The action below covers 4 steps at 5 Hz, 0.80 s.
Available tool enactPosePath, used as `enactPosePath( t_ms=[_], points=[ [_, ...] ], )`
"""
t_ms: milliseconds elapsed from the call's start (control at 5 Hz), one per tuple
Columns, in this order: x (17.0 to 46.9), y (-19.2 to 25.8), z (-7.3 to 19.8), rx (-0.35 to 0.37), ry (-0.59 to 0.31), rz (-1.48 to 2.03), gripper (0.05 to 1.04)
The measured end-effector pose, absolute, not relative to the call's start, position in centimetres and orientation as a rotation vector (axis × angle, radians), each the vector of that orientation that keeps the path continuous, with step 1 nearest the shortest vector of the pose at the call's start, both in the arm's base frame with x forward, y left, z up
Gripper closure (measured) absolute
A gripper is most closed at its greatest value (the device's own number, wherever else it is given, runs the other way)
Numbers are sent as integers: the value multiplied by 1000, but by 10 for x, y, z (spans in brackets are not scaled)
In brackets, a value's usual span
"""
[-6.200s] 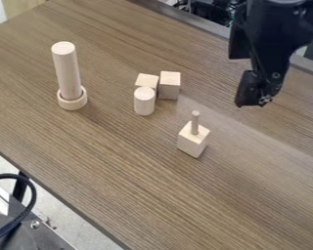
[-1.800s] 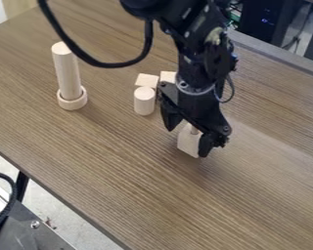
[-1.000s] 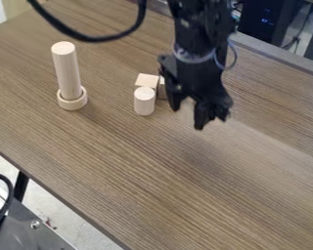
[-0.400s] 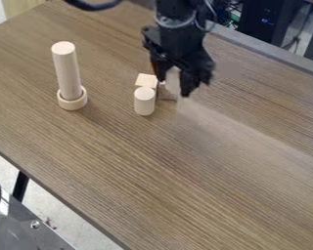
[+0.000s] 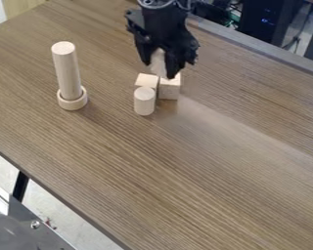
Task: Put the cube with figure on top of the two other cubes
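end effector (image 5: 159,70) closed on the cube with figure (image 5: 158,61) (pale wood, partly hidden by the fingers). held cube sits over the two other cubes (image 5: 146,80) (image 5: 170,89), upper middle of the tabletop (image 5: 166,180); contact with them: cannot tell. short cylinder (image 5: 145,101) upright just in front of the pair. tall cylinder (image 5: 67,73) upright in a ring (image 5: 72,103), off to the left.

At twelve o'clock the arm (image 5: 160,13) is showing black, a grey ring (image 5: 156,4) rounding its joint. A thin cable (image 5: 185,5) is curling at its three o'clock. The angular black gripper (image 5: 160,71) is bearing two chunky, tapering fingers (image 5: 173,66).
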<state>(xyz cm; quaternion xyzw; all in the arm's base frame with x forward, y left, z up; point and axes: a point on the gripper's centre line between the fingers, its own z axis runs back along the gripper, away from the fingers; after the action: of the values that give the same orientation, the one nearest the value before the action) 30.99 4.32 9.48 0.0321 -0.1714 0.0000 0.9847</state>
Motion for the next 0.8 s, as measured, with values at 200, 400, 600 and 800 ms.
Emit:
enactPosePath(
  t_ms=[200,400,600,800],
  points=[
    [314,47,88,60,-334,5,492],
    [318,50,78,61,-318,-4,492],
    [322,51,73,59,-308,2,492],
    [326,53,71,65,-307,10,492]
  ],
)
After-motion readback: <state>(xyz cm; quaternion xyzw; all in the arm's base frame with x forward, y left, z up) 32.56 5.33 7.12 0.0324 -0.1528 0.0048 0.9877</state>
